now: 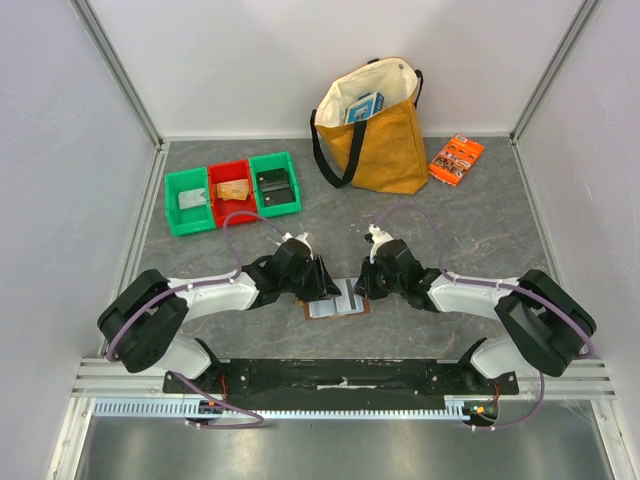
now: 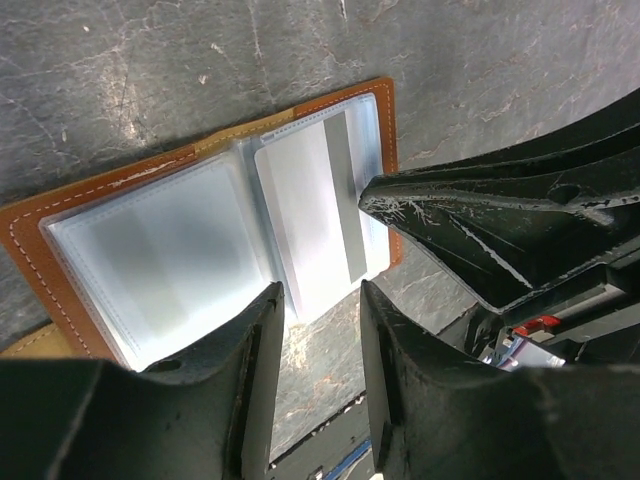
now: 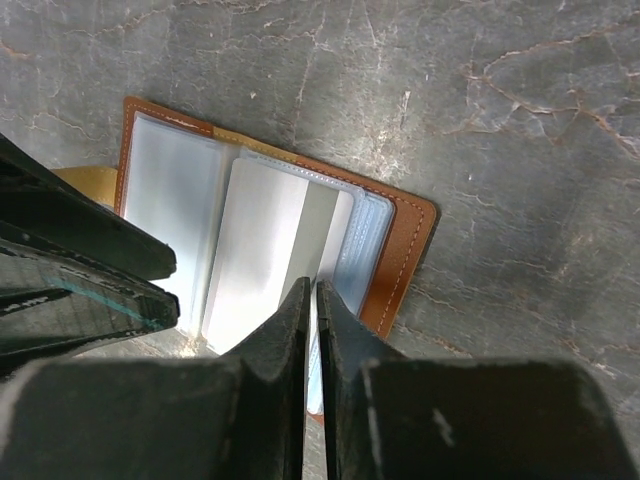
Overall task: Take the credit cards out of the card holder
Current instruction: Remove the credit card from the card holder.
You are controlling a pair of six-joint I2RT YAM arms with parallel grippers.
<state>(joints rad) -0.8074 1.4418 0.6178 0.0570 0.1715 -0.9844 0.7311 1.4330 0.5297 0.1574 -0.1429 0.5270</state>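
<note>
— Where does the card holder [image 1: 338, 304] lie?
— Spread open on the desk [image 1: 470, 220] between the two arms, pale pockets facing up.
— And the grip?
— The left end effector [image 2: 320, 298] stands open over its near edge. The right end effector [image 3: 311, 290] is nearly closed at a pale credit card [image 3: 255, 250] still in its pocket; whether it pinches the card is unclear.

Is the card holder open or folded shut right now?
Open: the card holder lies spread flat, brown cover down, pale pockets facing up in both wrist views.
</note>
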